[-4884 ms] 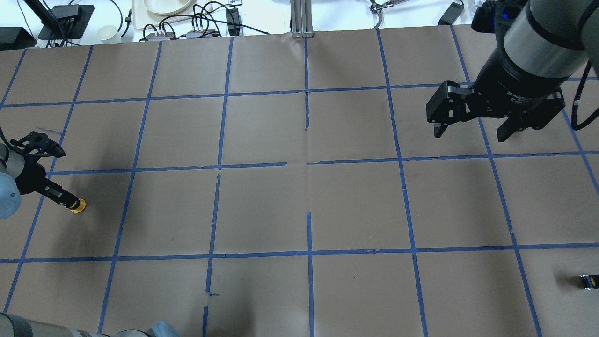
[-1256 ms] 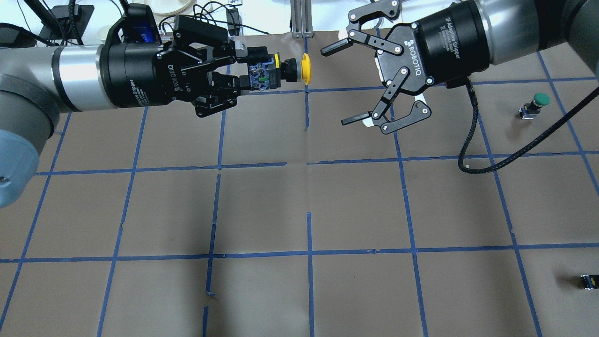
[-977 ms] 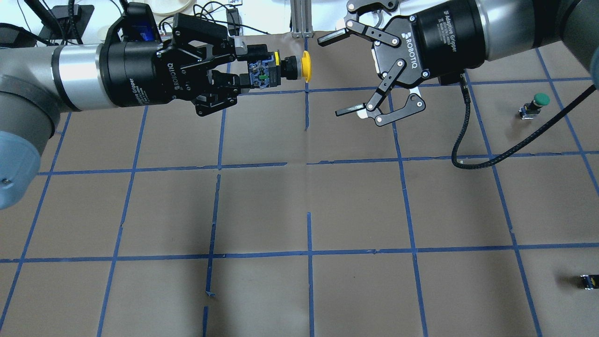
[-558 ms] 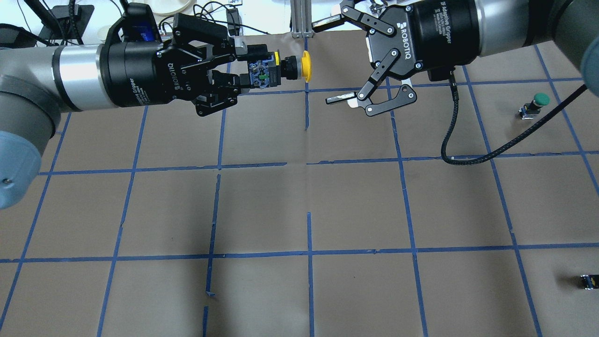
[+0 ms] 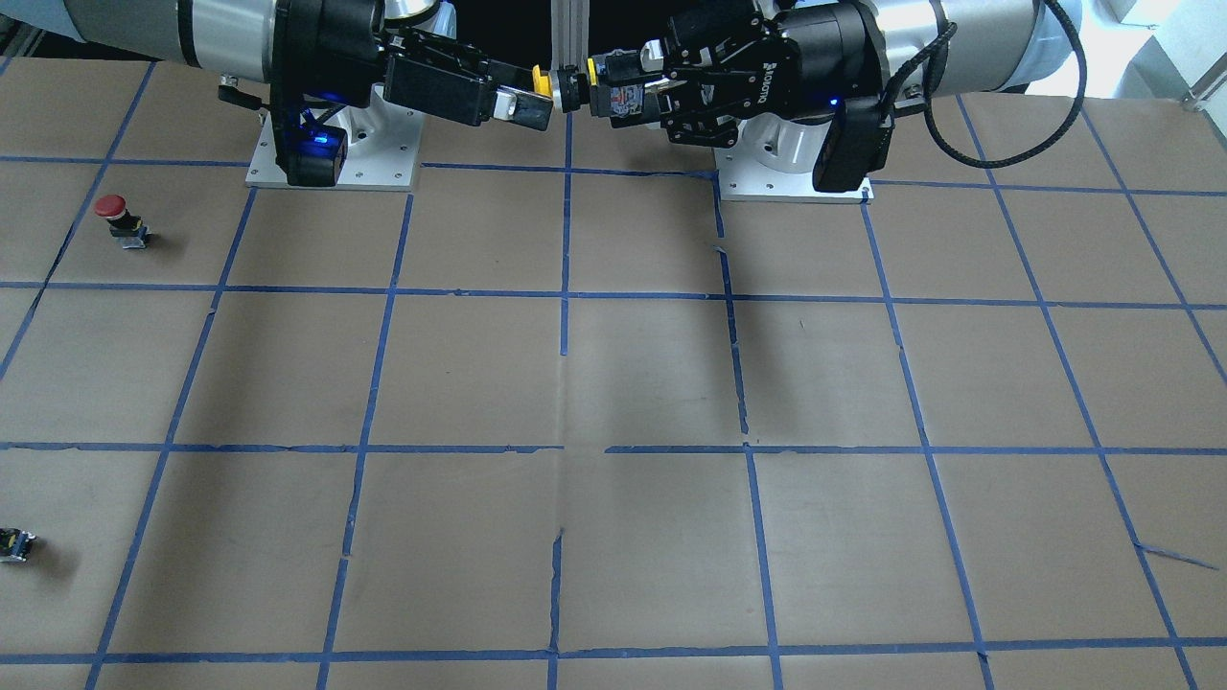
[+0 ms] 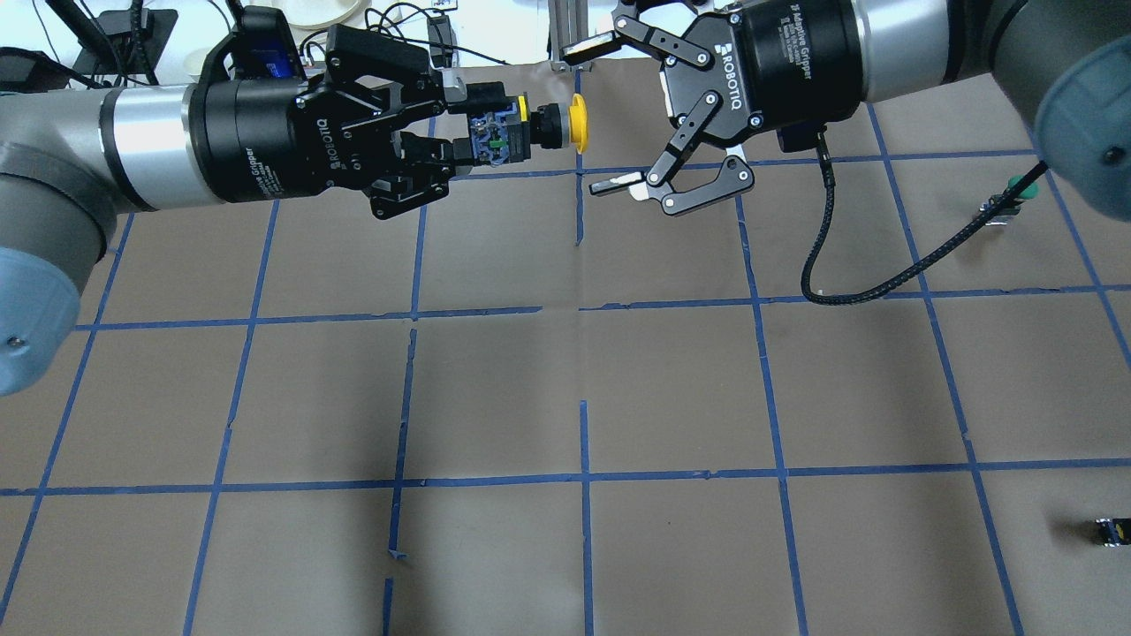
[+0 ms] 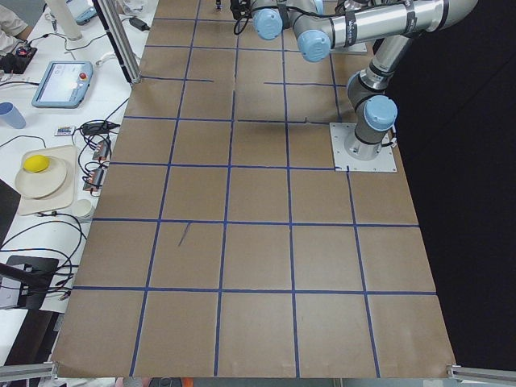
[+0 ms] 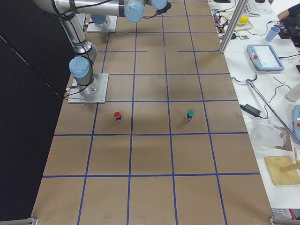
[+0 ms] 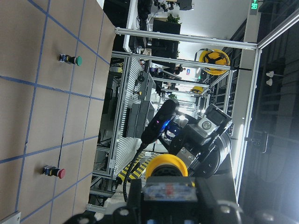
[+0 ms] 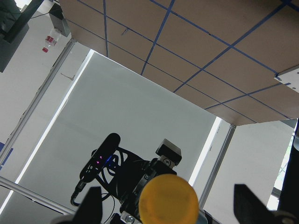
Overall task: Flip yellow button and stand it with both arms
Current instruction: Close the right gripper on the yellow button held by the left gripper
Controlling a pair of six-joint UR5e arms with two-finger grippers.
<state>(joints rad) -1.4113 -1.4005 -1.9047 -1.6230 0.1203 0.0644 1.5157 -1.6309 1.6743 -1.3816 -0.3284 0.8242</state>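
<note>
My left gripper (image 6: 470, 131) is shut on the grey-black base of the yellow button (image 6: 574, 124) and holds it level high above the table, cap towards the right arm. My right gripper (image 6: 595, 117) is open, one fingertip on each side of the cap without touching it. In the front view the button (image 5: 544, 83) sits between the left gripper (image 5: 618, 96) and the right gripper (image 5: 533, 98). The right wrist view looks straight at the cap (image 10: 169, 201) between its spread fingers (image 10: 91, 206). The left wrist view shows the cap (image 9: 167, 165) from behind.
A green-capped button (image 8: 190, 114) and a red-capped button (image 8: 117, 116) stand on the table's right half. The red-capped button's dark base shows at the right edge of the top view. The right arm's cable (image 6: 884, 283) hangs over the table.
The left gripper picked the button up at the table's left edge and has held it still at centre. The open right gripper has moved left until its fingers straddle the cap.
</note>
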